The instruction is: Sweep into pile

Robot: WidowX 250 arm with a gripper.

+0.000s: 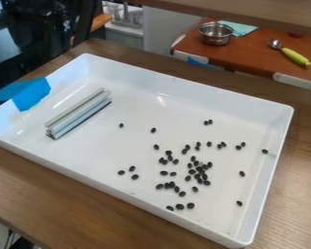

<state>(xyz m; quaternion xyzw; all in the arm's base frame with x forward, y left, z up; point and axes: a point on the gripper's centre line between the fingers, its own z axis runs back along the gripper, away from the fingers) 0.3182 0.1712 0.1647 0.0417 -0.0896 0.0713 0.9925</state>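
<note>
Many small dark oval pieces [199, 169] lie on the floor of a white tray [178, 82]. They are densest right of the tray's middle, in a loose cluster, with others scattered around it. Two lie apart farther left, toward the back, and several lie near the front wall and the right side. A pale, ridged bar [79, 113] rests diagonally on the tray floor at the left, apart from the pieces.
Blue tape [32, 94] covers part of the tray's left rim. The tray's raised walls surround the pieces. Behind stand a metal pot [215, 34] and a green-handled scoop [294, 56] on a reddish-brown surface. Dark equipment [38, 31] occupies the upper left.
</note>
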